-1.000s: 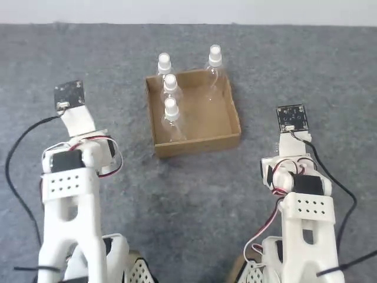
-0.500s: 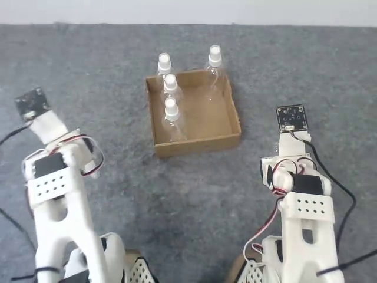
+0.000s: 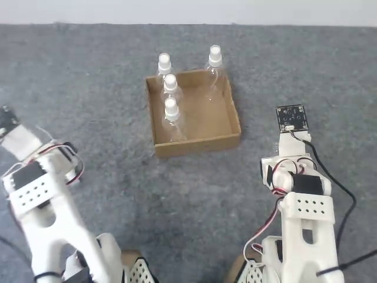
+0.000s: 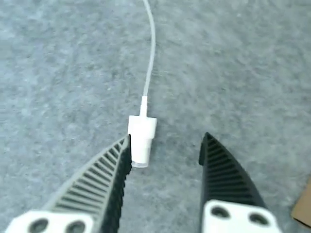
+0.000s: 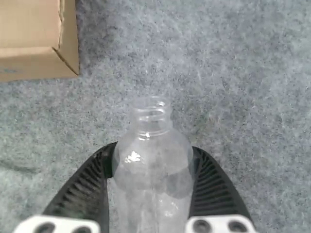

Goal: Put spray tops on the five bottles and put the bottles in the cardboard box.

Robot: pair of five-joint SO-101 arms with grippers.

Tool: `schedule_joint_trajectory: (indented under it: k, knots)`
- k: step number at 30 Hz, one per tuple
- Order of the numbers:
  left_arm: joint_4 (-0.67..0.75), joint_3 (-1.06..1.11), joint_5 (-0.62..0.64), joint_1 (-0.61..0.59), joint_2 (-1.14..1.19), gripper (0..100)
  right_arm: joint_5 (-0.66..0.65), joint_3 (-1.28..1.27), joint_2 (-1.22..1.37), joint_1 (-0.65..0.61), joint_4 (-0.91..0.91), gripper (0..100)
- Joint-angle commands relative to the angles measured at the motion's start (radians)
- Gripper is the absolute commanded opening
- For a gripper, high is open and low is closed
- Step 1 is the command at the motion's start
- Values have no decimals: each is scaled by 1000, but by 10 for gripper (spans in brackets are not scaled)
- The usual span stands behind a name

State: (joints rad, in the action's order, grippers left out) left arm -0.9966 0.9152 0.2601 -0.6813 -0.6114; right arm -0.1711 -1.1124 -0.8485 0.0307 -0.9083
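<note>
Left pincer (image 4: 166, 138) is shown spread wide, low over the grey bench (image 3: 106, 76); a white top (image 4: 142, 138) is laid flat between its jaws, close against one jaw and well apart from the other; its thin tube (image 4: 149, 53) is trailed straight away from the pincer. The spread is judged to be meant for closing on the top; a small sideways shift may be called for, so that the top is centred and not pushed aside.

Right pincer (image 5: 151, 148) is pressed onto a clear bottle (image 5: 151, 165), gripped from both sides below the shoulder; the neck is open, uncapped, and pointed away from the wrist; whether the base is set on the bench cannot be told. The bottle is probably held steady so that the top can be brought to it.

Near the held bottle a corner of the box (image 5: 29, 29) is seen. From above, the box (image 3: 197, 144) is placed mid-bench, beyond and between the left arm (image 3: 38, 188) and right arm (image 3: 303, 203); four capped bottles (image 3: 171, 112) are stood in it, three along its left side and one at the far right corner. Bare floor is left in its near right part, likely room for the fifth. Open bench is spread around the top; the long tube could be caught when lifted.
</note>
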Motion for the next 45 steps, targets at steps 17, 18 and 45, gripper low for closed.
schedule_joint_trajectory:
  k: [17,18,45]
  knots:
    - [-86,-166,-850,-87,3,212,0,12,-27,12,15,38]
    - [-100,-179,-901,-94,3,212,0,12,-27,12,15,39]
    - [-161,-203,-1453,-101,5,213,0,11,-27,8,16,39]
